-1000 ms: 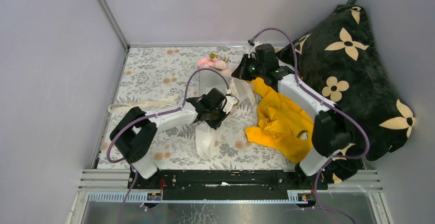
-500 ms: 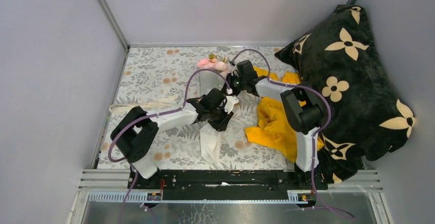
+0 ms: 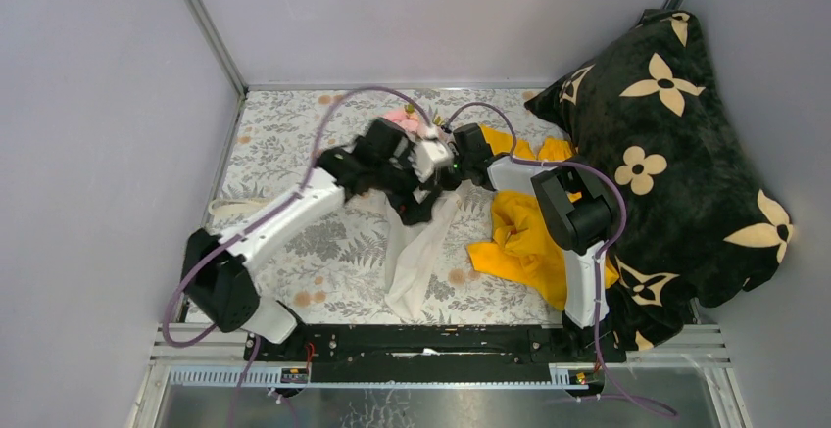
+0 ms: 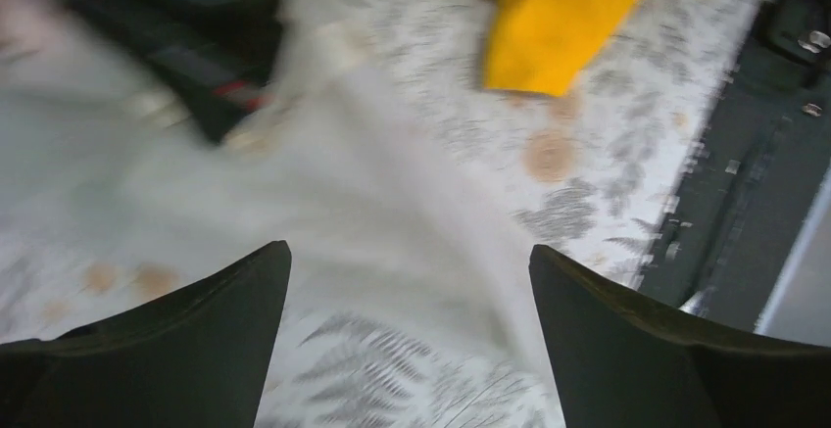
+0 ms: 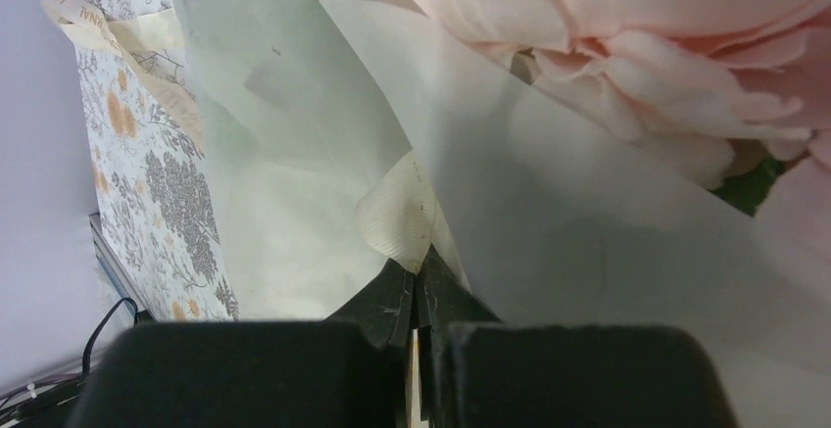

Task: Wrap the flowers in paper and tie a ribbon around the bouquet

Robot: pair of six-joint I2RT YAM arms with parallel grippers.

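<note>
The right gripper (image 5: 416, 273) is closed to a thin line. A curled cream end of the ribbon (image 5: 395, 220) comes out right at its tips, so it looks pinched there, likely to keep that end anchored against the wrap while the other arm works. Just ahead of this gripper and to its right are the pale pink flowers (image 5: 627, 46). A fold of the frosted white paper (image 5: 549, 213) lies over their lower part, directly in front of the tips. The rest of the ribbon trails well off to the gripper's left across the floral-print tabletop (image 3: 284, 134).

The left gripper (image 4: 407, 252) is spread wide with nothing between its fingers (image 4: 196, 330). It hovers over the loose tail of the paper, which lies beneath it and runs forward, blurred in its wrist view. A yellow garment (image 4: 549, 17) lies ahead of it and to the right, apart from the paper. With its jaws this wide, it seems to be free for a fresh hold on paper or ribbon. The ribbon does not yet look tied around the wrap.
</note>
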